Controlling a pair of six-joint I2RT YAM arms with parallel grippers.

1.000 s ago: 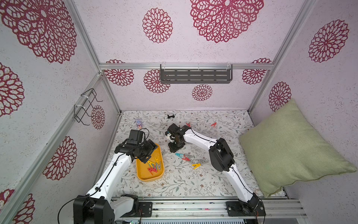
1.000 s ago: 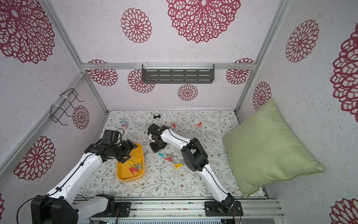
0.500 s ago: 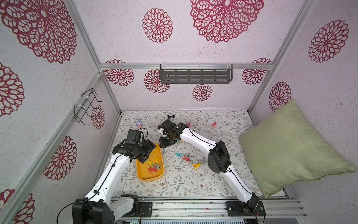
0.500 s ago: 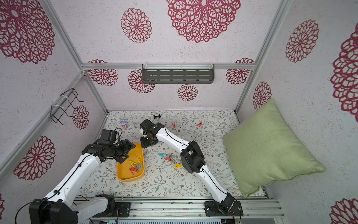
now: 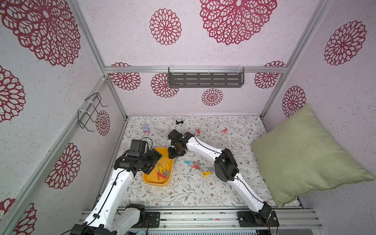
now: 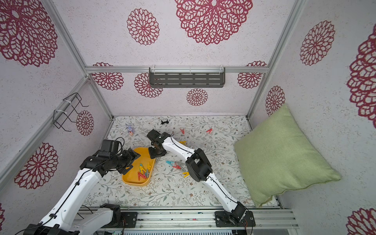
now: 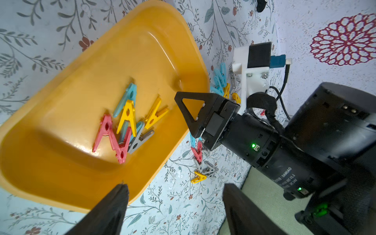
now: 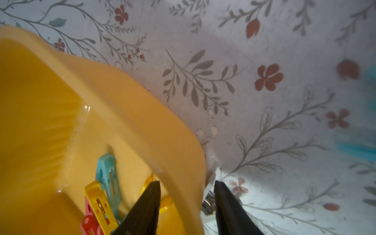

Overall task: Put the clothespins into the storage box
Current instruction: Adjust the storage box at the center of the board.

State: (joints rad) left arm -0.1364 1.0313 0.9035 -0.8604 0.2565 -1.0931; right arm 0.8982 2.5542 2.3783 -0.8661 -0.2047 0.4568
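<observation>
The storage box (image 5: 151, 177) sits flat on the counter (image 5: 183, 193), on the robot's left side and close to the left wall. A loose pile of clothespins (image 7: 126, 124) in red, yellow, teal and grey lies overlapping in the middle of the box. The left fingers (image 7: 110, 209) hang over the left rim of the box, set wide apart and holding nothing. The right arm extends across the counter, and the right fingers (image 8: 147, 205) stand partly open above the far right corner of the box. In the right wrist view, one finger is over the box interior and the other over the counter outside, with the box wall showing between them. It cannot be told whether either finger touches the wall. A cluster of teal, red and grey clothespins lies on the counter just to the right of the box, with a yellow clothespin (image 5: 206, 174) near it. Two red clothespins (image 5: 197, 131) lie apart toward the back wall. A black clip (image 5: 179, 122) and a bunny figure (image 5: 145, 129) also lie near the back wall. A green cushion (image 5: 305, 158) leans against the right wall.
</observation>
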